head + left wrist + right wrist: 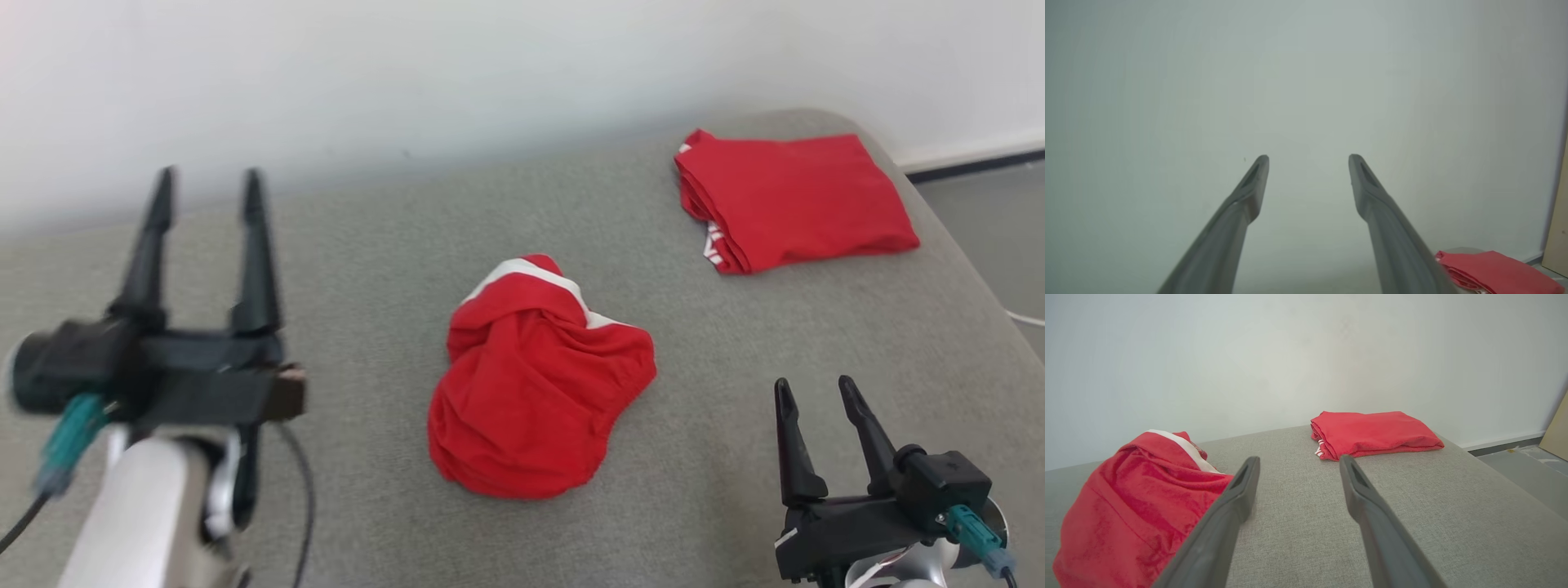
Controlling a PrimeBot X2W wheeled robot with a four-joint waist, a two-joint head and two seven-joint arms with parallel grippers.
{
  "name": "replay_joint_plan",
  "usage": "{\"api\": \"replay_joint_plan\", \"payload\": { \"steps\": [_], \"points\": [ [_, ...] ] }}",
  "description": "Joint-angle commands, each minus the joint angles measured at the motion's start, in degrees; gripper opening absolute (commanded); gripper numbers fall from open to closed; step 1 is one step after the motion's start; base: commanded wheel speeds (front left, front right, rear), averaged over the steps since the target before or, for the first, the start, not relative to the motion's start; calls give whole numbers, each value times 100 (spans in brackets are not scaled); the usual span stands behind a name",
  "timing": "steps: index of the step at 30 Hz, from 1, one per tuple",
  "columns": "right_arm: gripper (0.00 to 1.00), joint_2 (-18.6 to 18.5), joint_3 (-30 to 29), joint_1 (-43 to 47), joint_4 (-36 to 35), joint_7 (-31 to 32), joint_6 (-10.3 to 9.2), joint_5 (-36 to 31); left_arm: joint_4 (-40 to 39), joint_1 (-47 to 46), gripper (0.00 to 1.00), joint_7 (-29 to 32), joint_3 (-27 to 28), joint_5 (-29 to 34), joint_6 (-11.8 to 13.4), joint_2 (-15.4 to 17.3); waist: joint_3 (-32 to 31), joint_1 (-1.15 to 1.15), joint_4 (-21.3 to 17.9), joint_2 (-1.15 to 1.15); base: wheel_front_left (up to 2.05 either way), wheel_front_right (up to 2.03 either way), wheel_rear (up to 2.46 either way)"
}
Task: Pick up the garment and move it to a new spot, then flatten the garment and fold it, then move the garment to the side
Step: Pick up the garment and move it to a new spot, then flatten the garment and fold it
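My left fingers (257,253) and right fingers (792,445) are both spread and empty, flanking the crumpled garment (535,384), which lies heaped on the grey surface (367,269) between them, nearer the right pair. I judge they are parted ready to grab it. A folded garment (792,200) sits well beyond the right pair, out of the way.

The left gripper (206,192) sits raised at the frame's left on its pale forearm, fingers spread and empty, while the right gripper (818,396) rests lower right, fingers likewise parted.
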Motion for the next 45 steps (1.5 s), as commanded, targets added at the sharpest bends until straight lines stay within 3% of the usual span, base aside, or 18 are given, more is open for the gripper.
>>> {"api": "replay_joint_plan", "payload": {
  "steps": [1, 9, 18, 25, 34, 45],
  "points": [
    [100, 15, 11, 71, -17, 21, -15, -30, -143, 220, 100, -14, 122, 61, 33, 53, -216, 0, 212, 0, 0, 0, 0],
    [100, 15, 25, 177, -70, 117, -15, -49, -917, 1680, 100, -14, 1312, 292, 145, -89, -404, 0, 408, 0, 0, 0, 0],
    [100, 15, 43, 234, -51, 117, -15, 3, -1011, 2697, 100, -15, 1728, 884, 211, -478, -477, 0, 557, 0, 0, 0, 0],
    [100, 15, 43, 260, -11, 101, -15, 27, -944, 3017, 100, -15, 1736, 1083, 21, -614, -525, 0, 657, 0, 0, 0, 0],
    [100, 14, 71, 329, 30, 152, -15, 32, -573, 3182, 100, -15, 1539, 1329, -280, -531, -569, 0, 757, 0, 0, 0, 0],
    [100, 14, 49, 397, -149, 286, -15, -30, -709, 3253, 100, 192, 1452, 1373, -341, -327, -628, 0, 763, 0, 0, 0, 0]
  ]
}}
